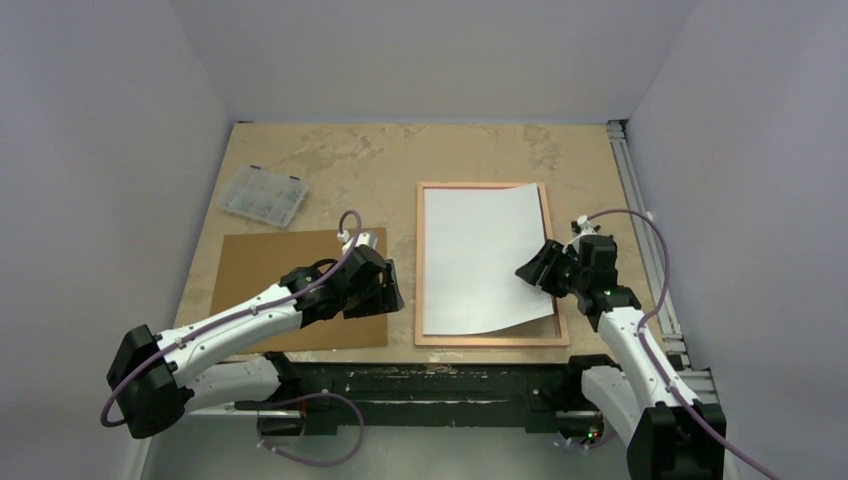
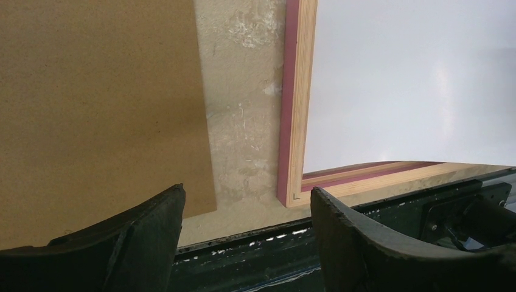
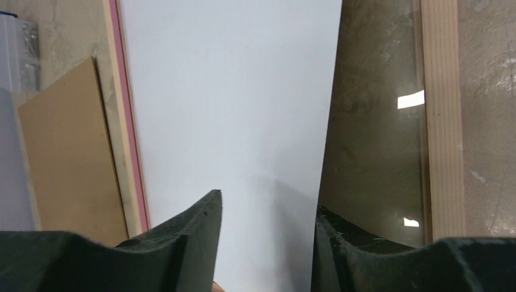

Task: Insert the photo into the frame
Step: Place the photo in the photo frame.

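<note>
The photo [image 1: 480,255] lies white back up inside the frame [image 1: 486,340], a little askew, with its far right corner against the frame's far rail. A strip of clear pane [image 3: 374,121] shows between the photo [image 3: 231,91] and the right rail [image 3: 439,109]. My right gripper [image 1: 530,270] hangs open just above the photo's right edge, and in the right wrist view the right gripper [image 3: 268,210] has only white paper under its gap. My left gripper [image 1: 385,290] is open and empty beside the frame's left rail [image 2: 297,103].
A plain brown backing board [image 1: 260,280] lies flat left of the frame, partly under my left arm. A clear compartment box [image 1: 263,195] sits at the far left. The black mounting rail [image 1: 440,385] runs along the near table edge.
</note>
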### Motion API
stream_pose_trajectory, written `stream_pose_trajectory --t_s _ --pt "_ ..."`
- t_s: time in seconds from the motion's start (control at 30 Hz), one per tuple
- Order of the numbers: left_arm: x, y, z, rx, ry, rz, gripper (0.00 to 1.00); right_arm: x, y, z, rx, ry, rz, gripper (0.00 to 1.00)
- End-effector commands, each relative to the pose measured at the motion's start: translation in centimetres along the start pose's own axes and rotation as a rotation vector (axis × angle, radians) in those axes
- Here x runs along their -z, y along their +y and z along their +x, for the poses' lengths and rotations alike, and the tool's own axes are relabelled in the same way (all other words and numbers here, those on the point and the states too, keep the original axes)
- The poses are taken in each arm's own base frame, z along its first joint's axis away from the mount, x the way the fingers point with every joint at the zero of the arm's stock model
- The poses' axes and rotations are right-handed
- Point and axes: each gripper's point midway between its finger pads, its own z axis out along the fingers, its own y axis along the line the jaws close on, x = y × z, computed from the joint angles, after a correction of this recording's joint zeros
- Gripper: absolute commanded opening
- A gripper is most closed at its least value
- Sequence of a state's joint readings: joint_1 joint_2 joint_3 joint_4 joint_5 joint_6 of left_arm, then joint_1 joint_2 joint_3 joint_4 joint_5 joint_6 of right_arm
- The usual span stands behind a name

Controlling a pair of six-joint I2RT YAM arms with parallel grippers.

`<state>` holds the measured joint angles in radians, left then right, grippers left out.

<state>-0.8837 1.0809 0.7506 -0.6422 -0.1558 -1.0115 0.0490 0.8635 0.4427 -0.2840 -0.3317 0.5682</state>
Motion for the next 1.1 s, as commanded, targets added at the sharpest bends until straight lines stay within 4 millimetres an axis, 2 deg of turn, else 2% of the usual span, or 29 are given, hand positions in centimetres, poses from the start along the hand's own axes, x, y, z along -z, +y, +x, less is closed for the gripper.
stream_pose_trajectory --t_s 0.0,0.5,0.8,1.07 --pt "-0.4 -0.5 0.0 0.006 0.001 0.024 0.73 0.2 0.7 -1.4 0.059 -0.026 -0.018 0.52" --pt "-2.2 -2.2 0.6 -0.014 0.069 0.053 0.72 0.5 -0.6 -1.4 0.083 0.003 0.069 0.73" --pt "-3.3 -2.4 1.4 -0.022 0.107 0.051 0.72 0.8 -0.9 -2.1 0.075 -0.024 0.105 0.76" --pt "-3.7 -2.9 1.6 -0.034 0.130 0.066 0.72 2.1 -0.8 -3.4 0.056 -0.086 0.144 0.77"
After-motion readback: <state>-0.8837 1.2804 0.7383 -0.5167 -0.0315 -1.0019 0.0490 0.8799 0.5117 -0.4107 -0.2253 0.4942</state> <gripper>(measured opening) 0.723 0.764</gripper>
